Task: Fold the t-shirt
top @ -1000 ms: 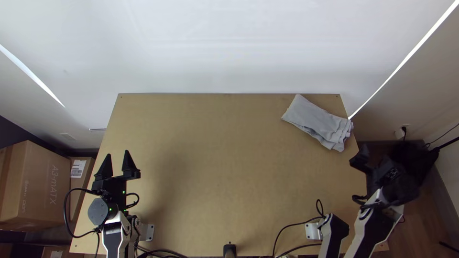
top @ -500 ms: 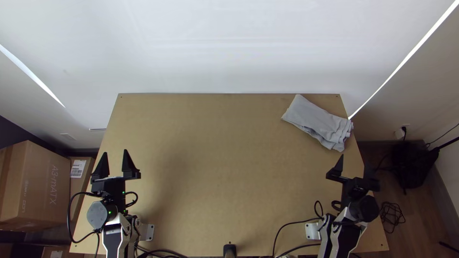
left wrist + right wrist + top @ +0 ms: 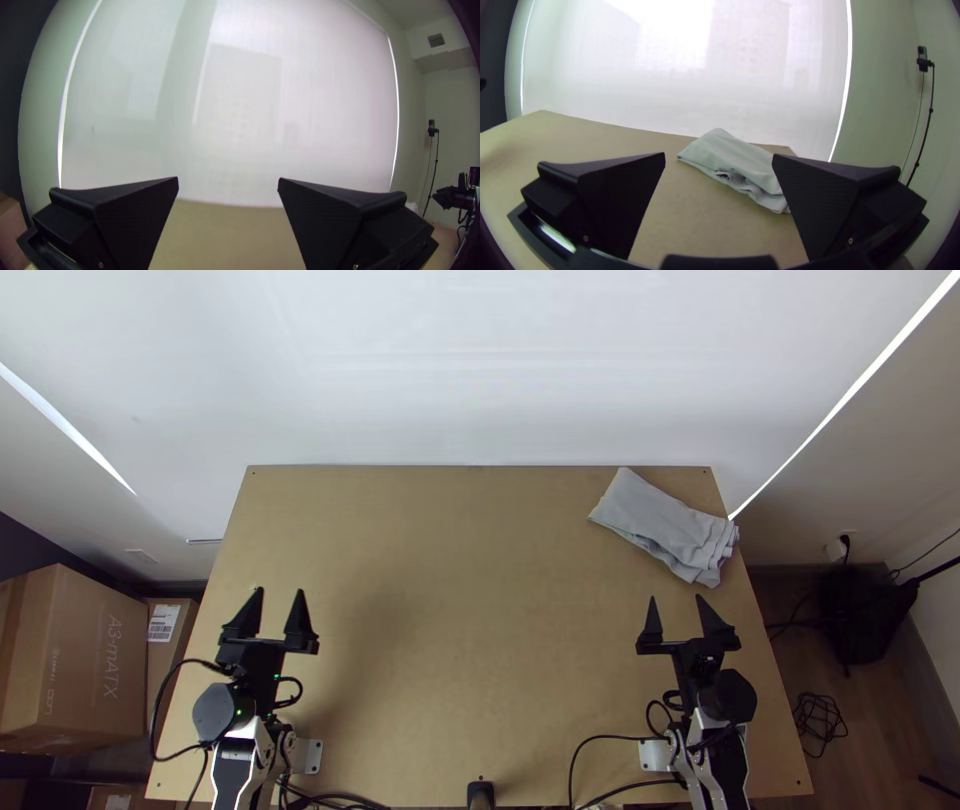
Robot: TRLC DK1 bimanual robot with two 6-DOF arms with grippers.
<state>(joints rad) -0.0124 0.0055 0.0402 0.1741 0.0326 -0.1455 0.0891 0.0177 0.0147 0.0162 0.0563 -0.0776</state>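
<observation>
Right gripper point(image 3: 676, 597) swung inward; left gripper point(image 3: 279, 591) shifted slightly inward; t-shirt point(image 3: 660, 520) unmoved.

Grey t-shirt point(image 3: 655, 520) lies seemingly folded.

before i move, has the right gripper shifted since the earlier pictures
Yes, in the top view the right gripper has moved left, from beyond the table's right edge to inside it.
</observation>
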